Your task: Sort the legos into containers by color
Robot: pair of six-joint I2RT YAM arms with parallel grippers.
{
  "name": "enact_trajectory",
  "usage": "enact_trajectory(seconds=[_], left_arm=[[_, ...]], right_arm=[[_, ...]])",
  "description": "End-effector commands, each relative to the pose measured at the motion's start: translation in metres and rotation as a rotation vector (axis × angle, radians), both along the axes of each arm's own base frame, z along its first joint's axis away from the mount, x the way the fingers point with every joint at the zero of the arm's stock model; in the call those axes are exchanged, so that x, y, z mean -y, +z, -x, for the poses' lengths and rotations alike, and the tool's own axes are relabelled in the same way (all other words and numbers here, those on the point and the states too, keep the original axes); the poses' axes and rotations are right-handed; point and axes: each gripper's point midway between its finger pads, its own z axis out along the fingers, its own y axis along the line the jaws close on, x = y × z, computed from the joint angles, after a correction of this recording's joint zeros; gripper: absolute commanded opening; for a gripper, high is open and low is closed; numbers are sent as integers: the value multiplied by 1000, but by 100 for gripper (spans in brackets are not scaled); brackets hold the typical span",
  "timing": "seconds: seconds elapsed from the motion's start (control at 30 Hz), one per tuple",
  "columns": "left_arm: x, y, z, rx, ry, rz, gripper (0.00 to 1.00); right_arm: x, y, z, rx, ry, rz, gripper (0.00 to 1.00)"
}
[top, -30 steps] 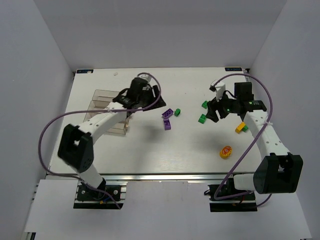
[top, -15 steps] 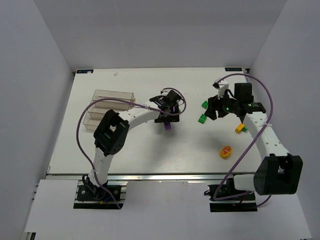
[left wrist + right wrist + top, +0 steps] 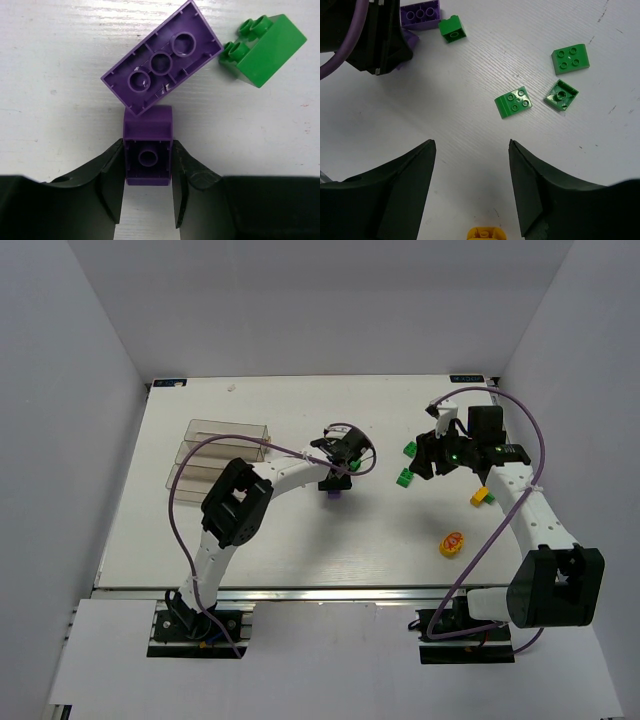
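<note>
Left wrist view: a small purple brick (image 3: 147,127) lies on the table (image 3: 60,45) between the left gripper's (image 3: 148,150) fingers, which seem to clamp its sides. A long purple brick (image 3: 162,57) touches it, with a green brick (image 3: 265,50) nearby. The right gripper (image 3: 470,150) hangs spread above three green bricks (image 3: 514,102). The containers (image 3: 215,455) sit well apart, at the left.

The small brick (image 3: 148,127) lies between the fingers of the left gripper (image 3: 148,165), the long brick (image 3: 162,57) touching it at twelve o'clock, a third brick (image 3: 265,42) at two o'clock — the containers (image 3: 225,430) well apart, toward the table's (image 3: 300,540) ten o'clock.
</note>
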Motion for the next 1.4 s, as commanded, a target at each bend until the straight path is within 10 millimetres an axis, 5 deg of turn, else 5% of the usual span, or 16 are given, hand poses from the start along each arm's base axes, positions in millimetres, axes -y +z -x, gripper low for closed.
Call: enact_trajectory(seconds=[0.0,0.1,0.13,0.2,0.23,0.27,0.33,0.43,0.47,0.57,0.77,0.87,0.93,1.13,1.37], left_arm=[[2,30,-3,54,21,28,23],[-7,48,0,86,37,38,13],[-9,81,-6,145,43,94,12],[-25,102,-7,186,58,120,9],[-30,136,-4,248,67,168,8],[-43,147,-7,275,93,168,5],[-77,172,-6,314,167,160,3],[-129,172,-3,304,286,118,1],[-145,180,1,323,319,127,1],[-195,165,16,294,426,92,0],[-255,122,39,230,549,34,0],[-266,110,33,218,565,23,0],[-268,100,28,195,561,-5,2],[-280,97,5,190,572,-22,18],[-284,91,5,168,577,-1,57]], right_arm=[[0,6,-8,30,0,-5,65],[-7,8,-4,30,51,-17,61],[-10,8,-1,28,77,-25,58],[-23,9,8,14,158,-65,40],[-29,8,11,4,186,-79,31],[-33,8,14,-4,202,-92,15],[-44,5,16,-28,236,-118,4],[-57,0,16,-43,268,-123,2],[-63,-3,17,-52,285,-120,4],[-72,-1,11,-31,304,-104,10],[-92,5,-1,-5,349,-85,25],[-103,7,-10,13,379,-75,54],[-112,0,-14,25,424,-51,65],[-139,-15,-28,63,572,19,74],[-162,-26,-48,200,741,105,79]])
